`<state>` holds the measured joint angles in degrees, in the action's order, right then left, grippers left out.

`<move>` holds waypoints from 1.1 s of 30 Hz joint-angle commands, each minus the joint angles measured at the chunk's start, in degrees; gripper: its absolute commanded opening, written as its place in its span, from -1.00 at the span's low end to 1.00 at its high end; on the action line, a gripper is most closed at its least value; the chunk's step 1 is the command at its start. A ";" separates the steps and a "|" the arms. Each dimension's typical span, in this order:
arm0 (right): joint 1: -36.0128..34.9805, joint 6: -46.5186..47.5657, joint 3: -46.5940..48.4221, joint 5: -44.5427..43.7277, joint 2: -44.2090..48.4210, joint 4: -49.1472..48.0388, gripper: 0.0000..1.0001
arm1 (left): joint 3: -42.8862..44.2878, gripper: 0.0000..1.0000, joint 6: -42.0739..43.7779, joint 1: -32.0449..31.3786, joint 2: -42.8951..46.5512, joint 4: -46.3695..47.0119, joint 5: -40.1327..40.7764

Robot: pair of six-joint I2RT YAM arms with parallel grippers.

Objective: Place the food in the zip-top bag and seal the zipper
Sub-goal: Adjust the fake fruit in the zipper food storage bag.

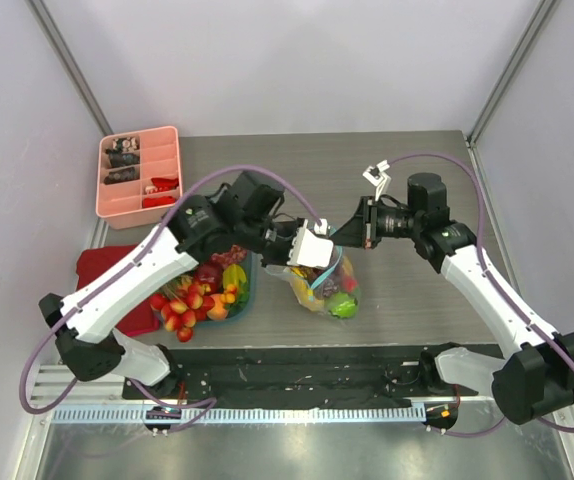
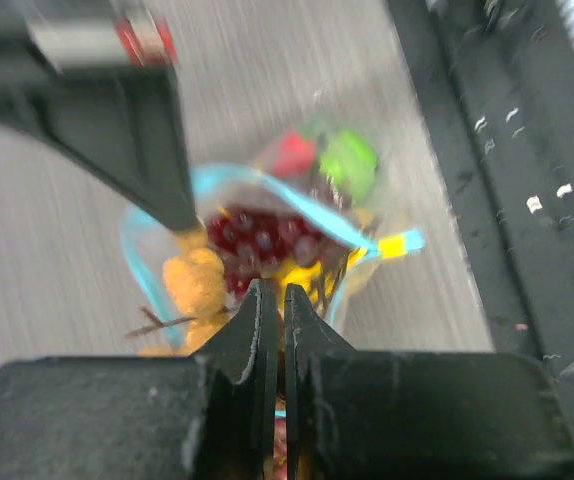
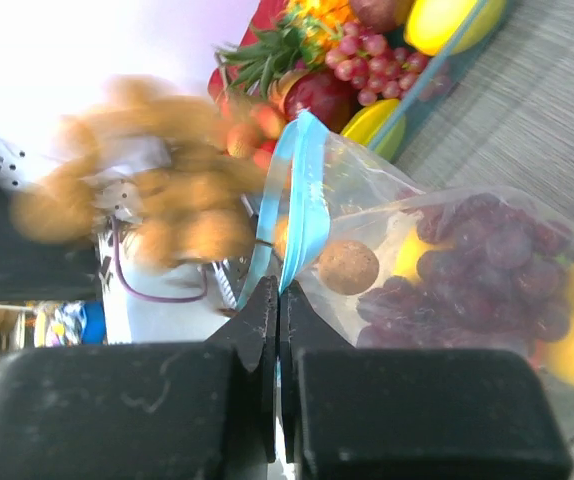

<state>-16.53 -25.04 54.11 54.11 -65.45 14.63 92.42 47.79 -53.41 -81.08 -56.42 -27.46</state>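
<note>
The clear zip-top bag point(image 1: 329, 285) stands mid-table, its mouth open, holding purple grapes point(image 3: 487, 260), a brown nut point(image 3: 347, 267), yellow fruit and a green fruit point(image 1: 342, 306). My right gripper point(image 1: 352, 237) is shut on the teal zipper point(image 3: 302, 200) at the bag's rim point(image 3: 277, 290). My left gripper point(image 1: 315, 250) hangs over the mouth with jaws closed point(image 2: 272, 290). A blurred orange-brown bunch point(image 2: 192, 285) hangs at its fingers by a thin stem, just over the zipper loop point(image 2: 267, 190). The bunch also shows blurred in the right wrist view point(image 3: 137, 190).
A teal basket point(image 1: 250, 275) heaped with more food point(image 1: 202, 295) sits left of the bag beside a dark red cloth point(image 1: 107, 270). A pink divided tray point(image 1: 139, 170) stands at the back left. A black strip point(image 1: 297, 365) runs along the near edge.
</note>
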 commanded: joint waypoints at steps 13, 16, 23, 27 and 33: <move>-7.90 8.42 6.01 -2.60 -3.28 0.22 -0.98 | -6.53 -1.00 -10.69 -2.05 3.72 1.56 6.70; -7.81 8.51 5.48 -2.08 -3.37 0.40 -0.98 | -9.88 -1.00 -15.69 -2.05 4.18 9.12 8.99; -7.72 10.01 5.22 -1.37 -3.81 0.66 -0.98 | -11.40 -1.00 -17.73 -1.35 2.16 22.05 3.75; -7.37 11.06 5.13 -0.50 -3.11 1.62 -0.98 | -10.06 -1.00 -15.99 0.31 -1.53 21.10 0.75; -6.05 13.34 5.31 0.21 -1.96 3.21 -0.98 | -14.83 -0.86 -8.77 5.68 -3.38 15.49 3.38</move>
<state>-23.33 -14.57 58.72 52.49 -69.87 17.98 77.93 34.37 -50.92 -82.89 -37.67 -24.03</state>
